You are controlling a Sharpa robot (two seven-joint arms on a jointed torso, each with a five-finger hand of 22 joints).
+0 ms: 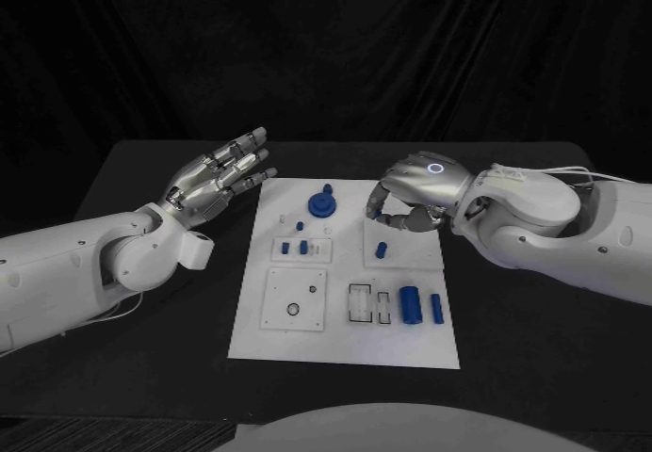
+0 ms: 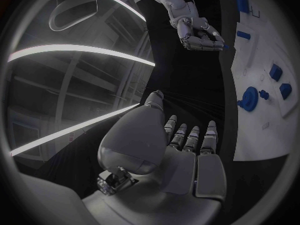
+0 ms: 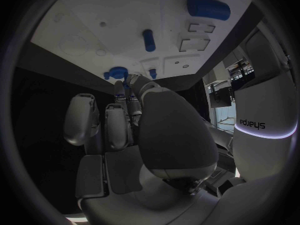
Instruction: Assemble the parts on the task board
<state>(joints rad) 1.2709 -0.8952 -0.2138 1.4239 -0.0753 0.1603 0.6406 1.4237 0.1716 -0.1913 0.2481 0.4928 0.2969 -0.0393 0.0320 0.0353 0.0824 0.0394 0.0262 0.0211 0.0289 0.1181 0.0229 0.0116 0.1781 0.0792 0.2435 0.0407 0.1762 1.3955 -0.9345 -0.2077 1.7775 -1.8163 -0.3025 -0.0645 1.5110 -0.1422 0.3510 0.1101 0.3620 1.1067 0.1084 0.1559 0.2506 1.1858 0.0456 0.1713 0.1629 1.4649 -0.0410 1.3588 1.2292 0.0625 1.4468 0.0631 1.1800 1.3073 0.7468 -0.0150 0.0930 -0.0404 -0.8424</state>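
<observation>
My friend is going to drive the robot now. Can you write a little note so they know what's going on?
Left hand: open, raised off the task board's left edge, holding nothing.
Right hand: fingers curled down over the board's far right part; whether it holds anything can't be told.
Parts: round blue piece at the far end, small peg mid-board, two blue cylinders near right.
Done: unclear.
Left: assembling the loose parts.

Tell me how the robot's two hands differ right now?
The left hand is raised beside the task board with fingers spread, holding nothing; the right hand hangs over the board's far end with fingers curled downward. The left is off the board, the right above it. Both are silver, on white arms.
</observation>
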